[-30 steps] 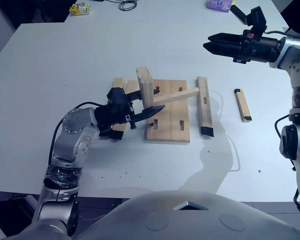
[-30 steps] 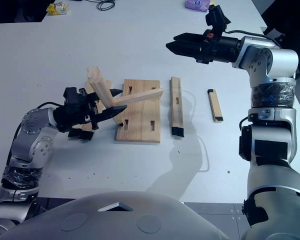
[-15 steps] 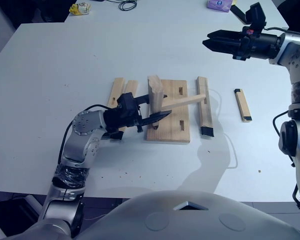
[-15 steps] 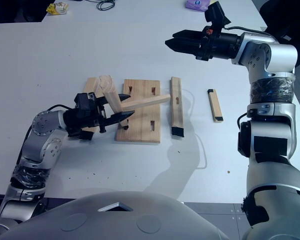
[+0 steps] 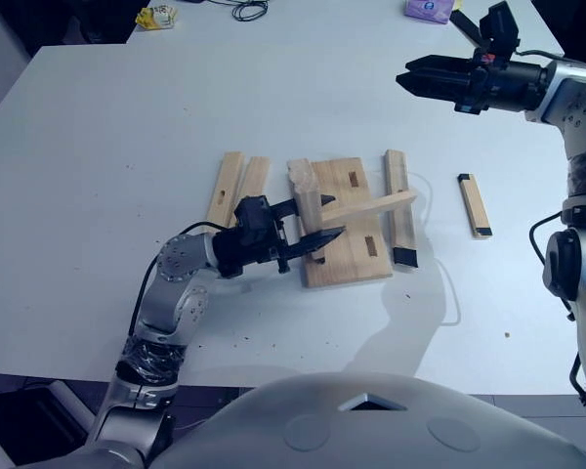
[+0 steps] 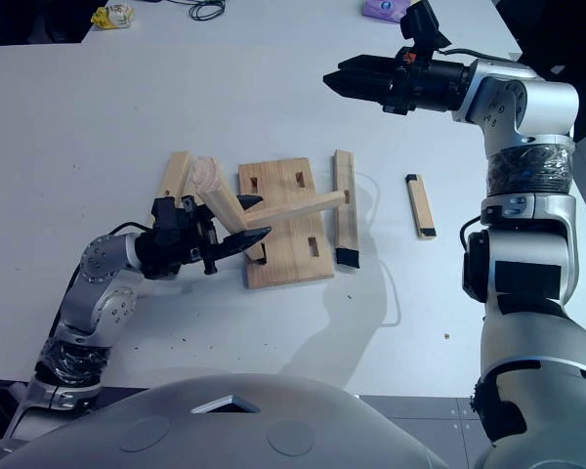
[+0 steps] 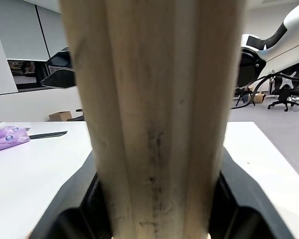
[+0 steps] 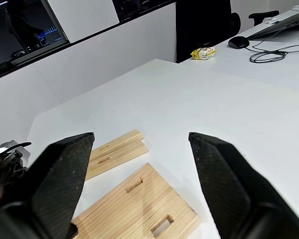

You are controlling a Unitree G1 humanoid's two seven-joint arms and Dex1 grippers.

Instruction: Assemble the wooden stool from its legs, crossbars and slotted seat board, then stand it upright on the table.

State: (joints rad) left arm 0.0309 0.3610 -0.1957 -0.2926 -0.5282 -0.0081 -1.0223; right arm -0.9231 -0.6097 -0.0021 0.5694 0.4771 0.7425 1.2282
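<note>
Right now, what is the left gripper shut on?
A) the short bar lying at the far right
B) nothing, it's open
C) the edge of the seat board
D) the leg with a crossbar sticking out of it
D: the left gripper is clamped on the leg, held over the seat board with the crossbar jutting from its side.

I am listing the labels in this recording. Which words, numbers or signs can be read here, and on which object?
No text can be read.
Purple packet: any print is too small to read.
Yellow packet: any print is too small to read.
Seat board: bare wood, no markings seen.
</note>
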